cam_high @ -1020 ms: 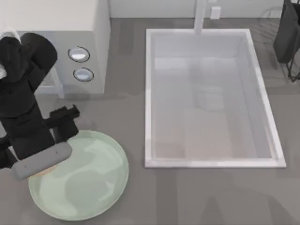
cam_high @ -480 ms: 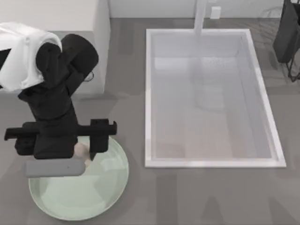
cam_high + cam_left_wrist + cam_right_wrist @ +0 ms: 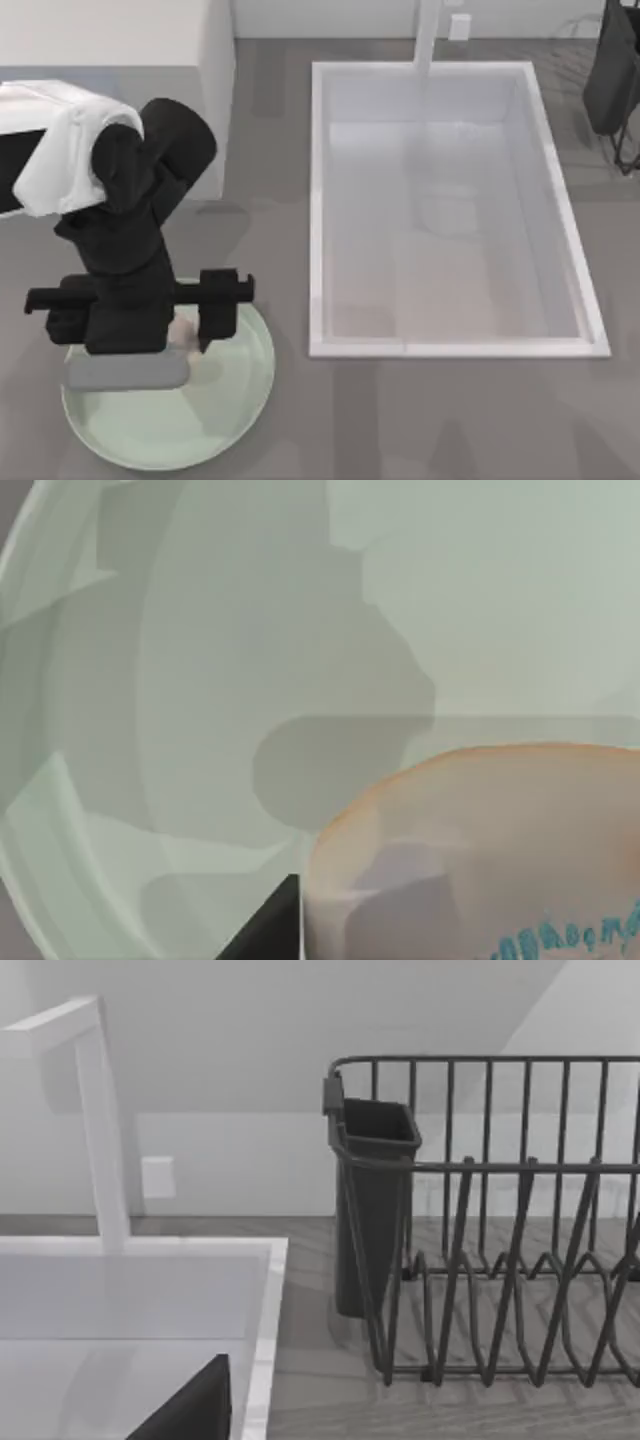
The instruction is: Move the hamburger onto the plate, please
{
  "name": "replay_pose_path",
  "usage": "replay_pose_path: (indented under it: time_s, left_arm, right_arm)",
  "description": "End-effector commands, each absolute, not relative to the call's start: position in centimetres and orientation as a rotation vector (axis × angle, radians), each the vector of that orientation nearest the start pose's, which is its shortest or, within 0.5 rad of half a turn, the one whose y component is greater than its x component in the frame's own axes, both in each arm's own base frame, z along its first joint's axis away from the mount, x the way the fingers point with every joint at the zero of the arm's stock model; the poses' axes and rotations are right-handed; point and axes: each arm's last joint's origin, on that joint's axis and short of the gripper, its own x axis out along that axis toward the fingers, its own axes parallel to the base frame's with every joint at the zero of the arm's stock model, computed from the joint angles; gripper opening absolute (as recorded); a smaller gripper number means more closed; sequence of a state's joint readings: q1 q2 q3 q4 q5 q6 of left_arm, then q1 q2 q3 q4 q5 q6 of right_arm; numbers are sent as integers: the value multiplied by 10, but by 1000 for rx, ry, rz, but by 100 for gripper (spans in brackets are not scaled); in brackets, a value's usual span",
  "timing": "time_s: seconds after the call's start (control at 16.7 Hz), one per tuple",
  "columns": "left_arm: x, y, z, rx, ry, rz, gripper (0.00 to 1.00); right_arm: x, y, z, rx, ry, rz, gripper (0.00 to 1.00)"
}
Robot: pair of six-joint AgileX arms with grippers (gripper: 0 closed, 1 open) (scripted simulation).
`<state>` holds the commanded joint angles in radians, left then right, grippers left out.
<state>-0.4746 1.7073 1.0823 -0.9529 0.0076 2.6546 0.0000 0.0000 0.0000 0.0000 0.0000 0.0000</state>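
The pale mint-green plate point(image 3: 215, 415) lies at the front left of the table. My left gripper point(image 3: 140, 322) hangs over the plate's left half, shut on the hamburger point(image 3: 183, 331), of which a small tan sliver peeks out beside the black gripper body. In the left wrist view the tan-orange hamburger point(image 3: 480, 840) sits close up with blue lettering on it, a black fingertip point(image 3: 272, 932) against its edge and the plate point(image 3: 200, 630) behind it. A shadow falls on the plate beneath the hamburger. My right arm point(image 3: 615, 70) is out of the top view.
A white rectangular sink basin point(image 3: 575, 250) with a faucet point(image 3: 428, 35) takes up the middle and right. A white cabinet block point(image 3: 215, 60) stands at the back left. A dark dish rack point(image 3: 500, 1260) with a cutlery holder point(image 3: 372, 1210) stands to the right of the sink, at the back.
My left arm has swung right from the plate's left rim to over the plate, carrying the hamburger. In the last half second it has shifted only slightly.
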Motion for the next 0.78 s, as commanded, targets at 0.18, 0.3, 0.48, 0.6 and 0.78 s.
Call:
replay_pose_path:
  time_s: [0.18,0.3,0.48,0.6,0.78]
  left_arm:
    - [262,-133,150,-2216,-17,2244,0]
    - [262,-133,149,-2216,-17,2244,0]
    - [262,-133,149,-2216,-17,2244,8]
    - [262,-133,149,-2216,-17,2244,23]
    - [262,-133,149,-2216,-17,2244,45]
  right_arm:
    - [106,-1,160,0,0,0,100]
    - [106,-1,160,0,0,0,100]
    - [106,-1,160,0,0,0,100]
    - [106,-1,160,0,0,0,100]
    - [106,-1,160,0,0,0,100]
